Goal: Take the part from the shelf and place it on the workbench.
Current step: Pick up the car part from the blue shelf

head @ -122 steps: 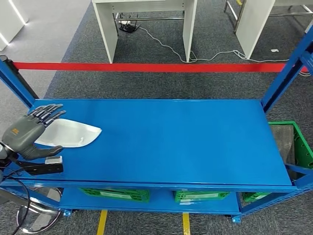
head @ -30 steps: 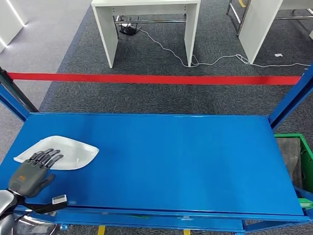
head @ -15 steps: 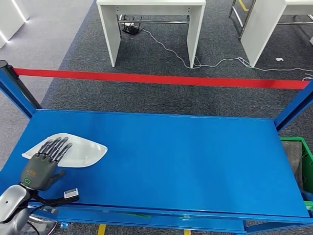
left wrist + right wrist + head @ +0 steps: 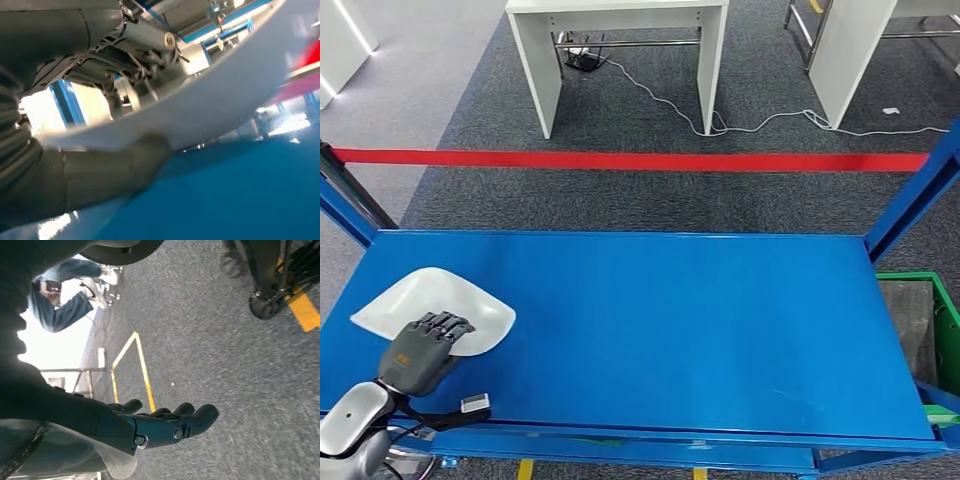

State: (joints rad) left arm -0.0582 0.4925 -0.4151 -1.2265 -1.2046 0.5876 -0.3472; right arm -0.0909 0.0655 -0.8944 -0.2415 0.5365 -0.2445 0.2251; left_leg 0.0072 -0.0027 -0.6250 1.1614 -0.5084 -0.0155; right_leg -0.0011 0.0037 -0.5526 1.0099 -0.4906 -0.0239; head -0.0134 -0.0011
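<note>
1. While the left hand (image 4: pixel 424 352) gripped the white part (image 4: pixel 433 306) at the shelf's (image 4: pixel 682 300) front left corner, fingers over its near edge, thumb beneath, a level lift seemed wisest.
2. The right hand (image 4: pixel 166 427) hung over grey floor, fingers apart, holding nothing.
3. The part looked thin, smooth, glossy and shallowly curved, tapering at both ends; the blue shelf appeared slick and reflective.
</note>
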